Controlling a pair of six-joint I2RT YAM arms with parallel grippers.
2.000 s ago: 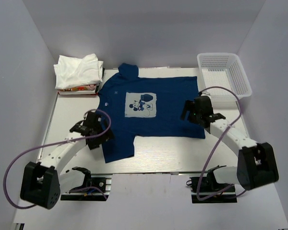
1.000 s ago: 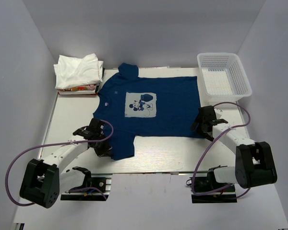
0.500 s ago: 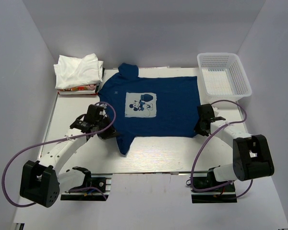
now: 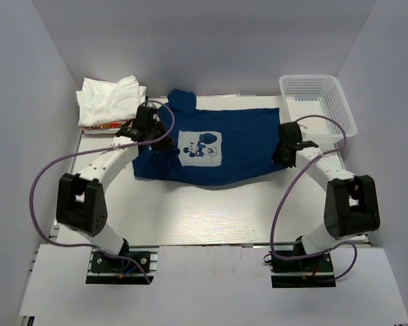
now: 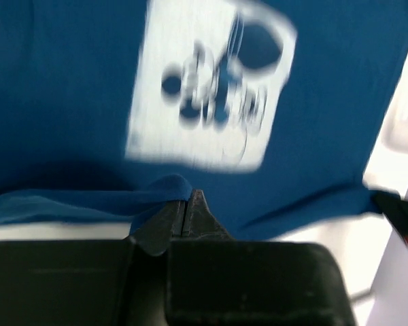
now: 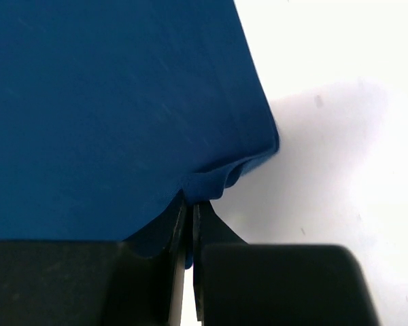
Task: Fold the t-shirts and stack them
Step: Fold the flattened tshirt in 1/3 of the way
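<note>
Navy tee (image 4: 245,146) folds seem pinched between left fingers (image 5: 204,221) and right fingers (image 6: 214,229).

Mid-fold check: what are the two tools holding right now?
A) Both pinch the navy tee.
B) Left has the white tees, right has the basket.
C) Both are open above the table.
A: the wrist views show the left tool and the right tool each shut on a bunched edge of the navy tee.

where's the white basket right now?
Top view: the white mesh basket sits at the table's far right corner, just right of the navy t-shirt and beyond the right gripper.
</note>
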